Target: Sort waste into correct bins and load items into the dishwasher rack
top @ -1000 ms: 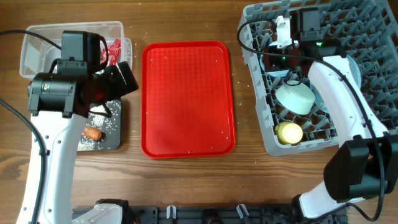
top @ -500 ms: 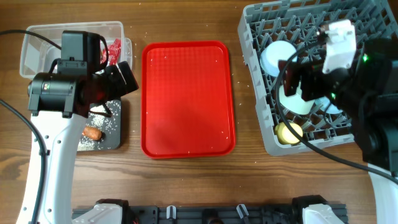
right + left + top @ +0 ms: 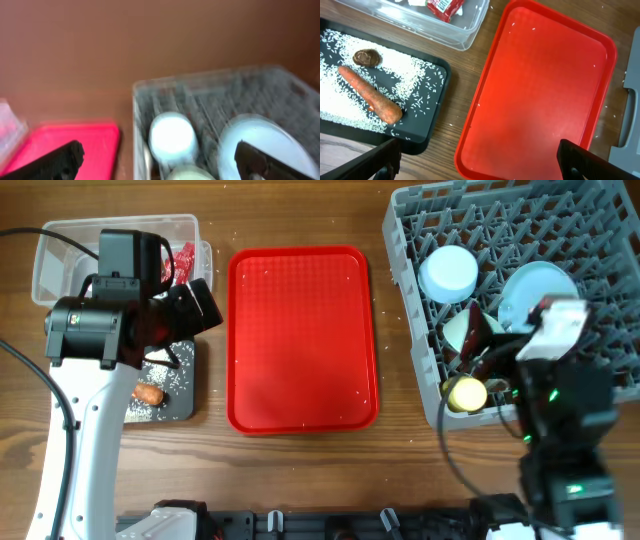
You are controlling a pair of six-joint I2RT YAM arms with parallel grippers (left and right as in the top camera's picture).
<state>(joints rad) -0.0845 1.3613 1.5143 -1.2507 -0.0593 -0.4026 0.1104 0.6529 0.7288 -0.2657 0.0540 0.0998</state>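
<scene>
— What is seen largest on the table?

— The grey rack is set at 2 o'clock. The red tray is laid at the centre, with only a few white grains on it.

— And the bins?

— The clear tub is placed at 10 o'clock, and the black tray is found just at its 6 o'clock.

— How are the pincers held?

— The left gripper is held wide apart over the red tray's 9 o'clock edge and nothing is gripped. The right gripper is likewise spread wide and empty, raised over the rack. That view is blurred.

— What is loaded in the rack?

— The pale-blue plate is set among the pegs. The light-blue bowl is seen at its 9 o'clock, and the pale-green bowl at that bowl's 6 o'clock. The yellow cup is lodged in the 7 o'clock corner.

— And the waste?

— The carrot is laid across the rice in the black tray, with the brown lump at its 11 o'clock. The red wrapper is kept in the tub.
</scene>
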